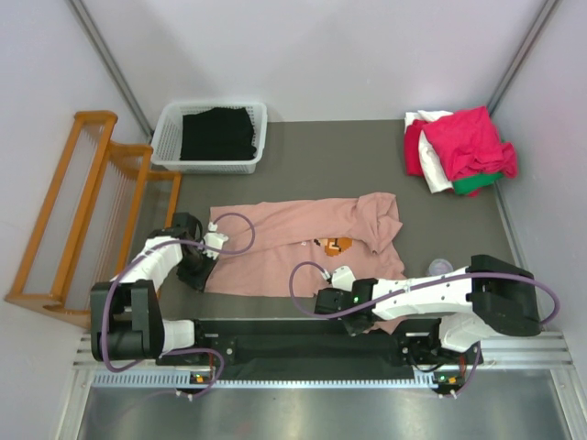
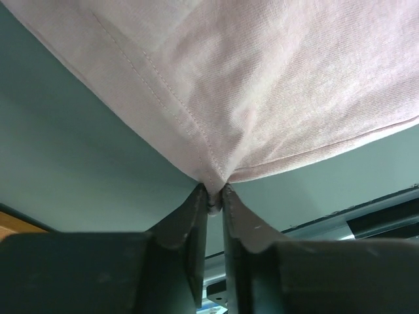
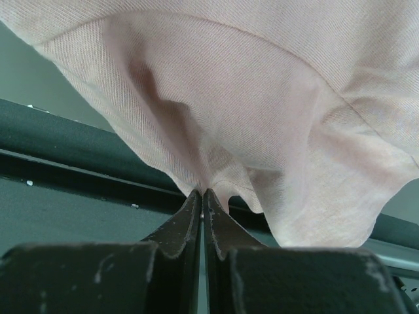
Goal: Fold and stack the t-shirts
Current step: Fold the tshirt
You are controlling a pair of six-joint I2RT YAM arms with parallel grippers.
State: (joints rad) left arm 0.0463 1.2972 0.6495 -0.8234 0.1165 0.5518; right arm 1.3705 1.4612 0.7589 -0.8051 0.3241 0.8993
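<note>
left gripper (image 2: 215, 194): you grip the pink t-shirt (image 1: 275, 249) corner, near-left of the counter (image 1: 348, 165)
right gripper (image 3: 201, 194): clamped on same t-shirt, near edge

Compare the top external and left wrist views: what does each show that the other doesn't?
Top external only: the whole pink shirt lying on the table, the white basket, the shirt pile and the right gripper. Left wrist only: close up, the left gripper shut on the shirt's hemmed corner, stitching visible. Both: the pink shirt and the table.
</note>
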